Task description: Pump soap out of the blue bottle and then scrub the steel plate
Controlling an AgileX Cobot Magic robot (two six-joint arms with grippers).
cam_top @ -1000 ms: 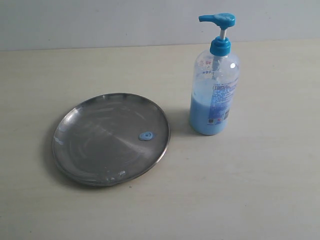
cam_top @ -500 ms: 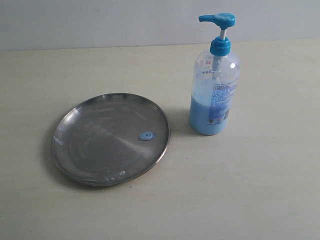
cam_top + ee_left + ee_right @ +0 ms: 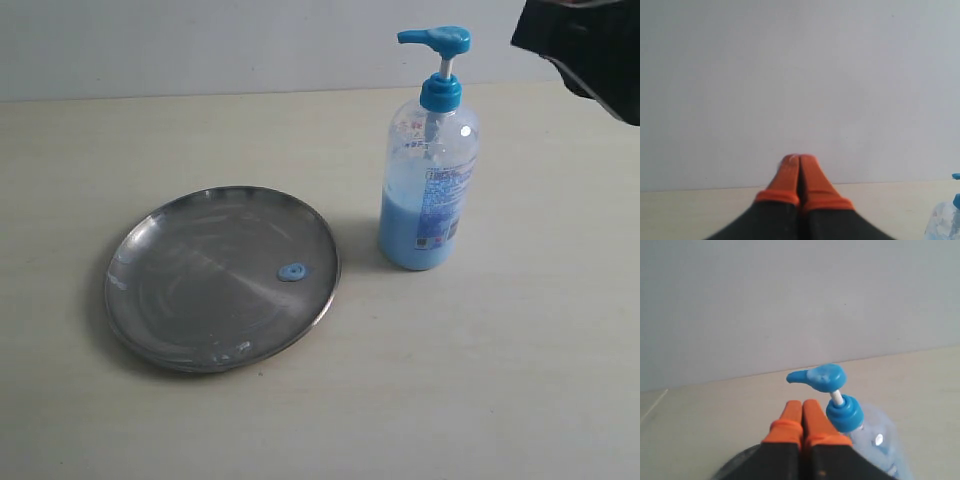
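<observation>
The blue bottle [image 3: 428, 190], half full, is standing near the desk's middle. Probably light and tippy, it is needing a straight press on its pump head [image 3: 436, 38]. The stiff, scuffed steel plate [image 3: 180, 300] is lying toward the left edge, carrying a soap blob [image 3: 292, 272]. The left gripper [image 3: 799, 160] and right gripper [image 3: 802, 404] are both showing clenched, empty jaws.

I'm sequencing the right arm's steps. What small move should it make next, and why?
Probably ease the right gripper, its fingers shut, forward over the bright blue pump head of the tall clear plastic bottle, ready to press down. The head stands raised, and the gripper sits to the right of it, on its near side, without touching.
</observation>
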